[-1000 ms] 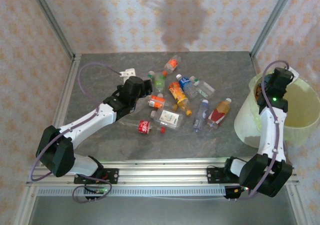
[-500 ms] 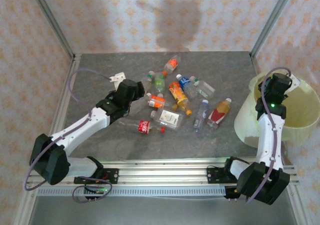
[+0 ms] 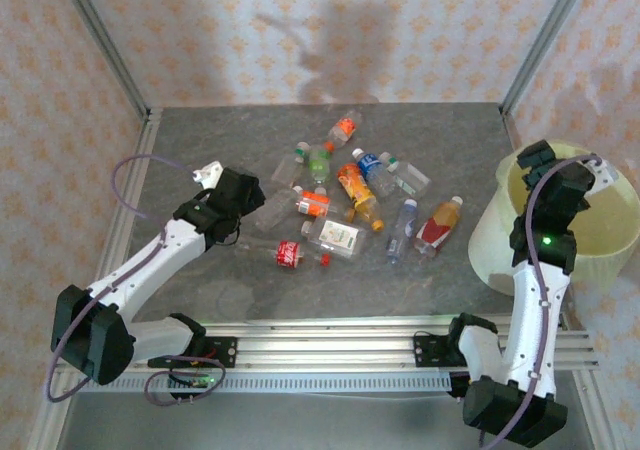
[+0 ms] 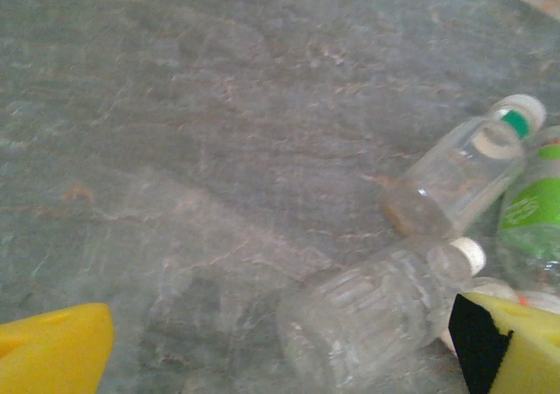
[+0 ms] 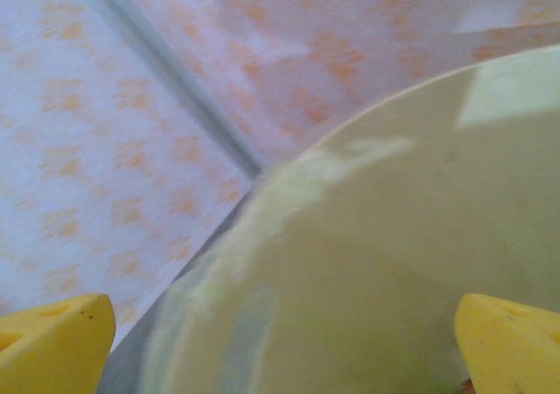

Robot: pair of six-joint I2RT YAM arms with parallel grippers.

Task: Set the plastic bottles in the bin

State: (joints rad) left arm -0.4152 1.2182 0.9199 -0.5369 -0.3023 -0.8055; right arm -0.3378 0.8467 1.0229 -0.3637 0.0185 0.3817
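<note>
While the left arm is out over the grey table, note the layout. The bin stands at the right edge. The plastic bottles lie scattered mid-table, well apart from it.

The right gripper sits over the bin's mouth, pads spread wide, nothing between them. Raise it clear of the rim before you swing it left toward the pile.

The left gripper hovers low at the left side of the pile, jaws apart and empty. Your nearest target is the ribbed clear bottle, on its side, white cap toward the pile. Straddle its body across the middle, not the neck; thin plastic will likely squirm. Keep the pads off the green-capped bottle just beyond.
</note>
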